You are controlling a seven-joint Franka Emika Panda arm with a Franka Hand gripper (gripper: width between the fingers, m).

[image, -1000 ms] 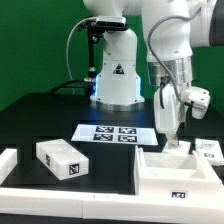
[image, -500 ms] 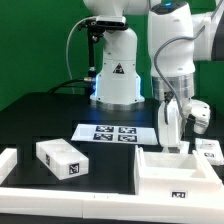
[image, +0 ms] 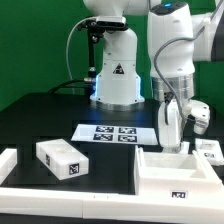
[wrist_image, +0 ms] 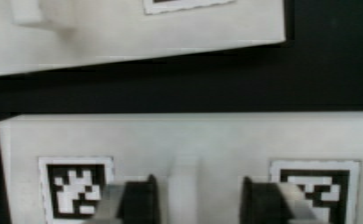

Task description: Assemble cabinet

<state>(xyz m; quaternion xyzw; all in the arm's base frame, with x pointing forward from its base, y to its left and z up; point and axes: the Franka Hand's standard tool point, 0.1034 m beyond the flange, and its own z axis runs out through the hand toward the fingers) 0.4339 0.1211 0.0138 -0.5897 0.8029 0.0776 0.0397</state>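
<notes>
Two fingers point(wrist_image: 139, 202) of the gripper point(image: 173, 145) hang just over the flat tagged white piece behind the cabinet point(image: 160, 186); whether they clamp it, I cannot tell.

Claw point(image: 176, 146) low behind cabinet point(image: 155, 185) far wall — white block point(image: 60, 158) apart

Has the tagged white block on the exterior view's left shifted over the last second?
No. The white block keeps its spot beside the marker board.

Block point(image: 60, 159) at exterior view's left, cabinet point(image: 160, 181) at right
</notes>
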